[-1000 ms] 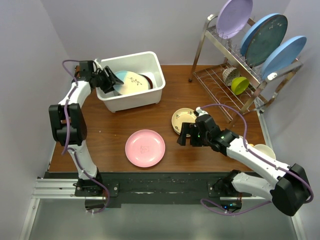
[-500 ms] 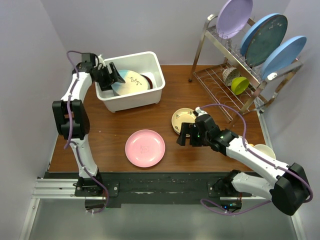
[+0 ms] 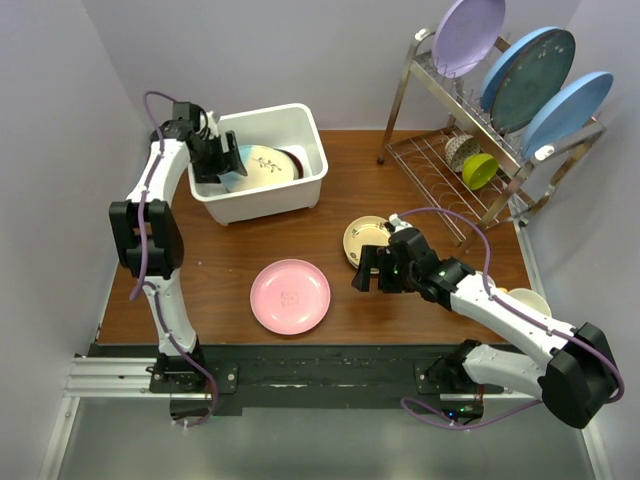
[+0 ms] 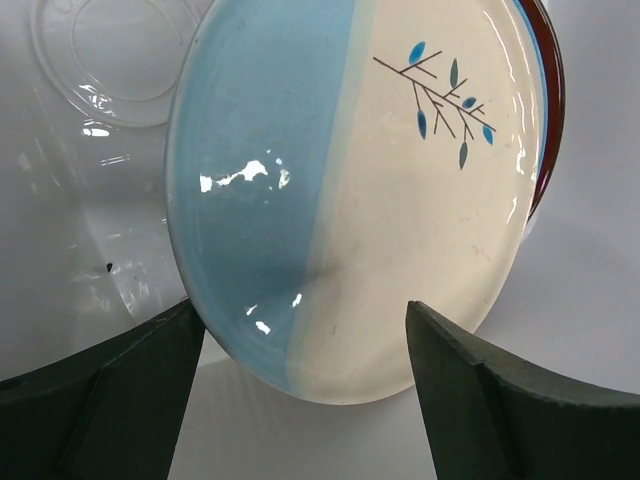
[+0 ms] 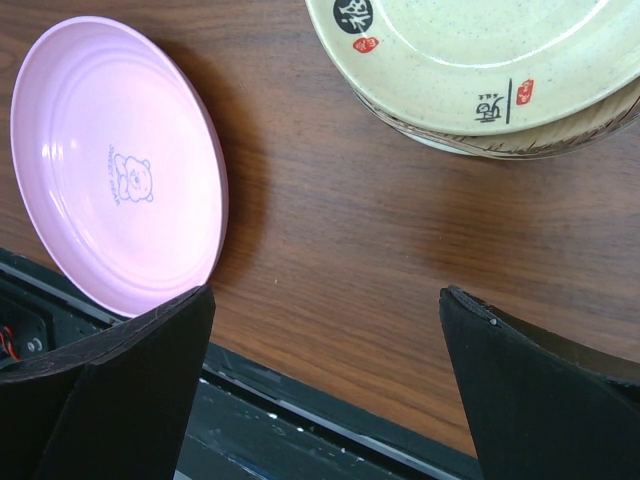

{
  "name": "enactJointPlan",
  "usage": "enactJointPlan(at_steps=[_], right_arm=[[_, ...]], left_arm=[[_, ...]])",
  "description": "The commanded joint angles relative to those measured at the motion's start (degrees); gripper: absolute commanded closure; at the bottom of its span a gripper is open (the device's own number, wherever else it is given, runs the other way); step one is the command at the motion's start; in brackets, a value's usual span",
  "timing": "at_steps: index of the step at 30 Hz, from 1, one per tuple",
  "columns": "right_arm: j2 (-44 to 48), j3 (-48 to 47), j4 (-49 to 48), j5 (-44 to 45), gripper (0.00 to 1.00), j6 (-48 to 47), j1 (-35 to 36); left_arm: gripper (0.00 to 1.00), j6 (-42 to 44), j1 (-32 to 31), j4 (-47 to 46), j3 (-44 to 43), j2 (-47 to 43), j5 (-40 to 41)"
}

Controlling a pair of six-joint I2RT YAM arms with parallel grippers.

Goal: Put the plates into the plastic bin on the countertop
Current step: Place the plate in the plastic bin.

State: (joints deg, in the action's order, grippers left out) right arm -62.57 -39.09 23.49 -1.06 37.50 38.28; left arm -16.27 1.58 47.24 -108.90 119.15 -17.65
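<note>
The white plastic bin [image 3: 262,205] stands at the back left of the countertop [image 3: 220,262]. Inside it a pale blue and cream plate [image 3: 256,166] [image 4: 350,190] leans on a maroon-rimmed plate [image 3: 296,160] [image 4: 549,110]. My left gripper [image 3: 214,160] [image 4: 303,312] is open over the bin's left end, with its fingers either side of the blue plate's lower edge and apart from it. On the countertop lie a pink plate [image 3: 290,296] [image 5: 110,170] and a smaller tan plate [image 3: 364,238] [image 5: 470,60]. Between them my right gripper [image 3: 368,272] [image 5: 325,295] hangs open and holds nothing.
A chrome dish rack [image 3: 440,150] at the back right holds upright lilac [image 3: 468,34] and blue plates [image 3: 530,75], a yellow cup [image 3: 479,170] and a patterned bowl. A cream dish [image 3: 528,300] lies by my right arm. A black rail [image 5: 330,430] runs along the near edge.
My left gripper has opened wider and stayed nearly in place over the bin's left end. The blue plate now rests free in the bin. My right arm has barely moved.
</note>
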Motion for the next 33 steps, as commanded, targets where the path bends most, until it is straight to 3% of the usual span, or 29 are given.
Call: enactJointPlan(at_steps=[1,13,33], right_arm=[[0.16,-0.11,-1.51,-0.61,0.01,0.03,0.04],[-0.45,-0.37,-2.13,-1.49,0.01,0.65,0.04],[-0.8,0.51,-6.08,-7.02,0.01,1.79,0.21]], left_arm=[[0.14,3.97,-0.61,-0.22,-4.04,-4.72,4.81],[0.12,5.2,-7.21,2.76,-8.26,-7.88,13.25],[0.04,-0.59,-7.3,-4.52,3.16,-26.6,-0.35]])
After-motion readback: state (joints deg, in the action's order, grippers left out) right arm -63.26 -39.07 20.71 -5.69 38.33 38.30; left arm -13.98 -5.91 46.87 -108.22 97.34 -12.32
